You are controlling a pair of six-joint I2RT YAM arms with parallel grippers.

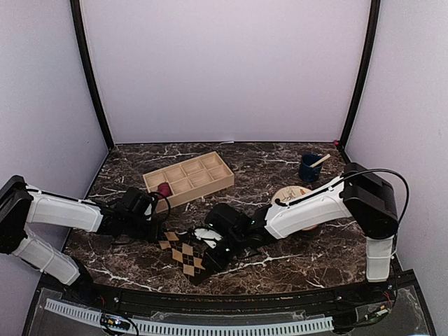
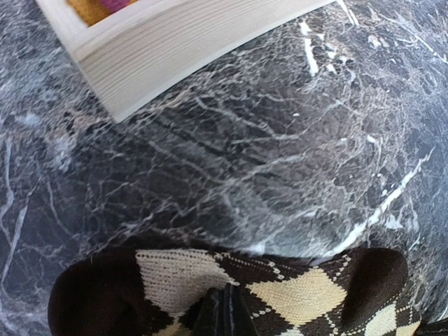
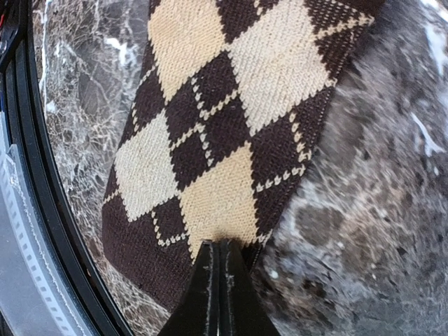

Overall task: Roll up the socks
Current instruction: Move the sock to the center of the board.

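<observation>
I see the argyle sock (image 1: 183,253) lying flat on the table (image 1: 280,157), close to the near edge, between my two arms. The left gripper (image 2: 225,311) has its fingers pressed together and pinches the sock at its far end. The right gripper (image 3: 220,280) is also pressed together and pinches the fabric at the end nearest the table edge. The red sock (image 1: 164,189) is, I think, the small dark red thing in one compartment of the tray (image 1: 224,180), but the top view is too coarse to be sure.

In my judgement the step in hand is to drag the argyle sock flat across the table before rolling it, and one sock is already rolled up in the tray. To roll it well afterwards I would let one end stay low on the table as an anchor and turn the other end over it in a small, tight fold. I would lift only a little, so that the fabric does not stretch or slip out of the thin pinch. The sock is soft and will sag where nothing supports it, so slow, even moves of both arms are better.
</observation>
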